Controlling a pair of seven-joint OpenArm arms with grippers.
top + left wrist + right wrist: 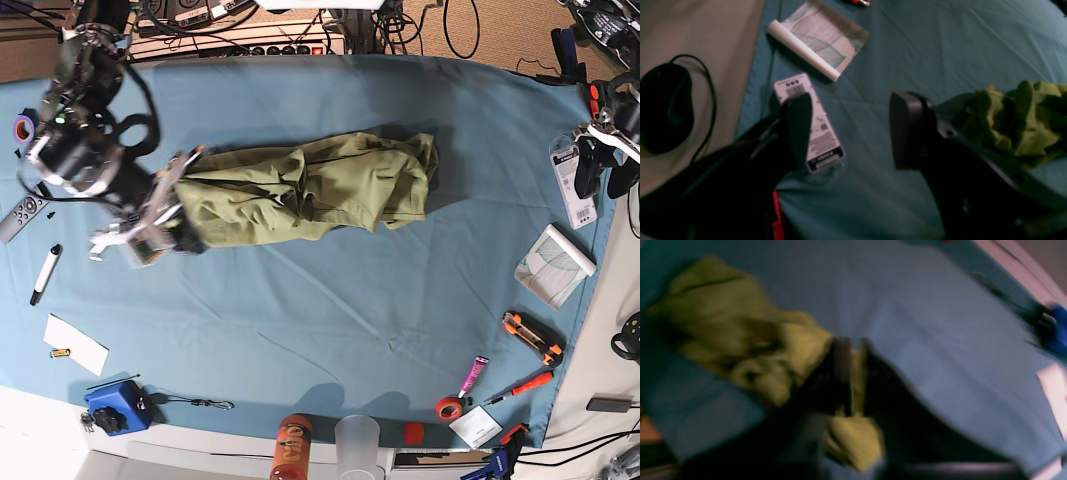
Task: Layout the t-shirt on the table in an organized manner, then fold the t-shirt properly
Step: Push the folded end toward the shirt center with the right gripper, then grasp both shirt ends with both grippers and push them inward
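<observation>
Nearest you in the base view, along the front rim of the counter (300, 350), a clear cup (358, 440) and an orange bottle (292, 450) stand together, with a blue box (112, 405) and a white card (76, 344) off toward the right arm's side; they look like clutter parked out of the working area. Further in, the t-shirt (310, 188) lies mid-counter as a long bunched roll, not yet spread flat, so by my reading the layout step is only beginning. Your right tool (165, 215) sits above one end of that roll, and its wrist view shows the jaws nearly shut on nothing, well above the green cloth. That view is badly smeared, so you cannot tell whether it has a hem, a sleeve or several layers. Your left tool (850, 130) hovers with jaws wide apart and nothing between them, over a white labelled packet (810, 123) at the counter's side edge, well clear of the shirt, as if waiting its turn. Beyond it lies a partly rolled printed sheet (821, 41). The shirt's collar and tag are hidden in the folds.
</observation>
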